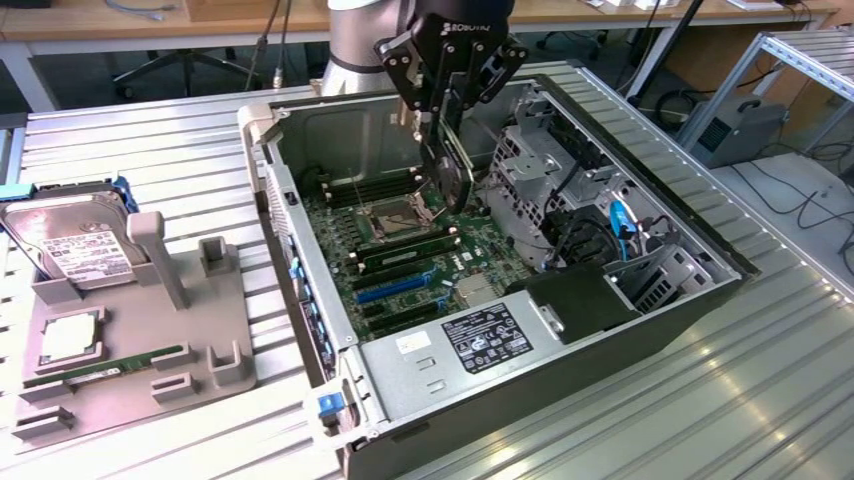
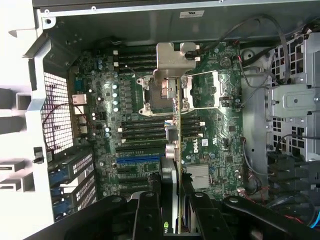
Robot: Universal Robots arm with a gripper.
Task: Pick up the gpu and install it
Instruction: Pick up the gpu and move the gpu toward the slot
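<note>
Open computer case (image 1: 574, 390), on slatted counter (image 1: 160, 140): holds motherboard (image 1: 400, 255) with uncovered CPU socket (image 1: 400, 212), and drive cage (image 1: 534, 170).
Grey holder (image 1: 200, 370), at the exterior view's left: holds hard drive (image 1: 74, 245), processor (image 1: 70, 340) and memory stick (image 1: 127, 362).
Arm (image 1: 360, 40): reaches down into the case. Claw (image 1: 443, 130) is clenched on the gpu (image 1: 454, 180), held edge-down over the motherboard, apparently clear of any slot.
</note>
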